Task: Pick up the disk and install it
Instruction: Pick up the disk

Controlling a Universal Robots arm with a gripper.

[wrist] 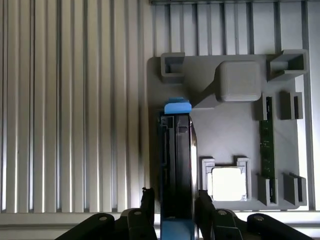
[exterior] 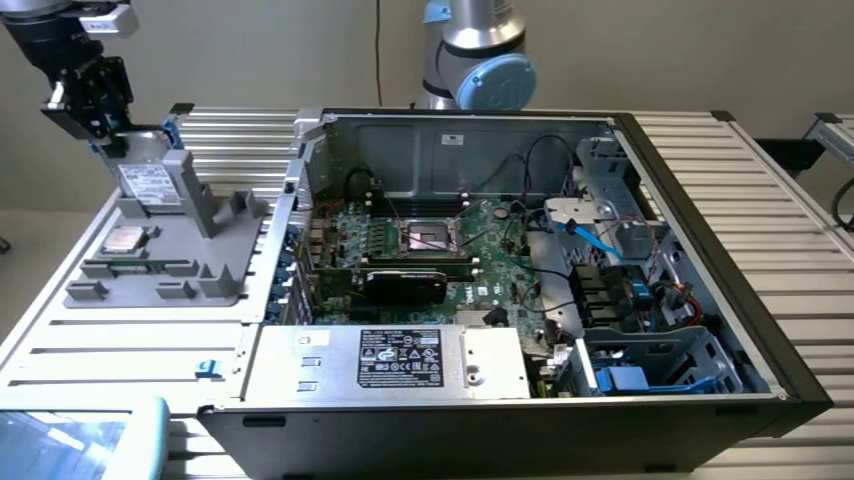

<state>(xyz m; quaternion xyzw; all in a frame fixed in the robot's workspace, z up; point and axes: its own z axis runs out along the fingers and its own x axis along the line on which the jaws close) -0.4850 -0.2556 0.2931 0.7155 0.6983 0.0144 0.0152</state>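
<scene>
Black two-finger gripper (wrist: 175,196) hangs over the flat grey-metal, white-labelled, blue-bracketed disk (wrist: 177,150). Jaws spread, one each side of its top edge, not pinching. Disk stands on edge in a slot of the grey plastic fixture tray (wrist: 230,135). Small square silver chip (wrist: 228,184) & thin green memory stick (wrist: 266,145) sit beside it. Tray rests on ribbed aluminium worktop (exterior: 174,340). Farther off: open black PC case (exterior: 467,440).

Step, my read: pick-up, grasp not yet made. Next move needs jaws centred on the flat faces, clear of bracket tab, then a straight lift w/o tilt.
</scene>
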